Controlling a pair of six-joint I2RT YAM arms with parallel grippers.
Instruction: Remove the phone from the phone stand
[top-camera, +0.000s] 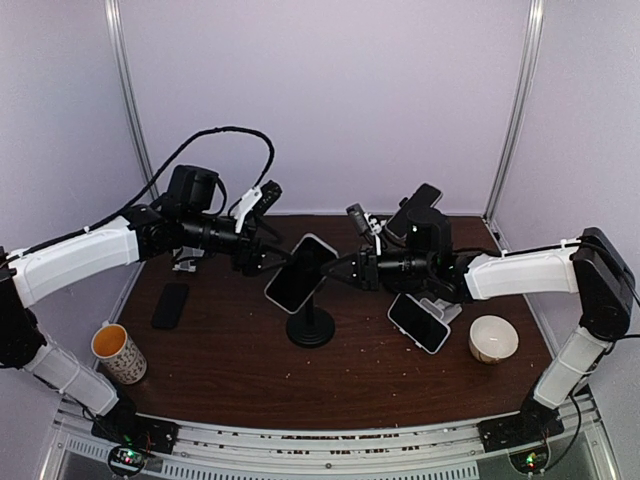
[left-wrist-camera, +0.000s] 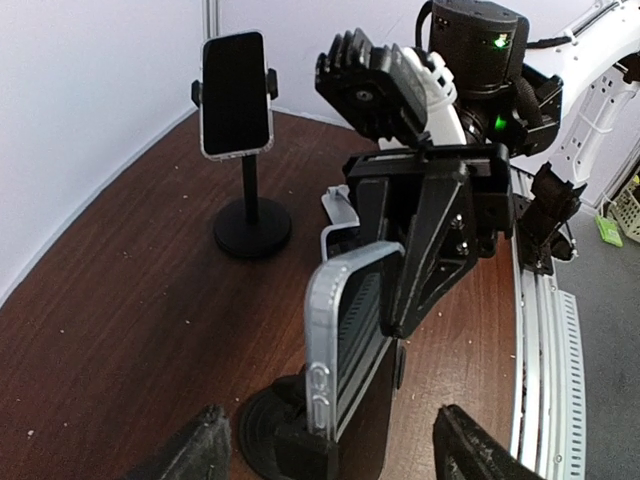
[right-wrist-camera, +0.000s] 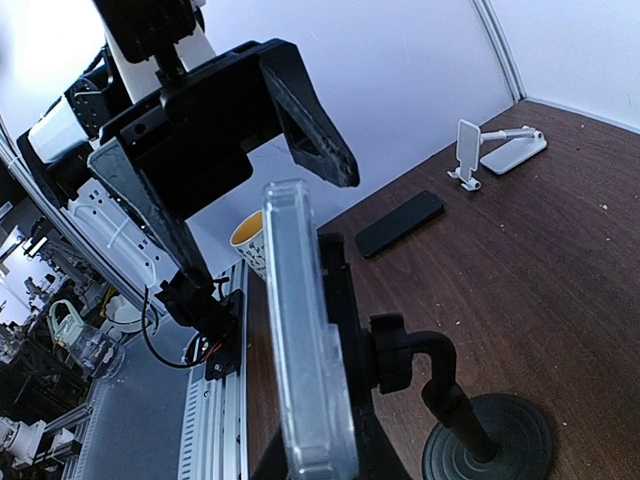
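Left pincer (left-wrist-camera: 335, 445) spread, right pincer (top-camera: 343, 268) closed — flanking one phone (top-camera: 300, 272) of four.

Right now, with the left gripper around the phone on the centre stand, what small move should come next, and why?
Probably close the left gripper on the phone. Its fingers stand open on either side of it, not touching, while the phone sits clamped in the black stand. The shut right gripper seems to brace its far edge.
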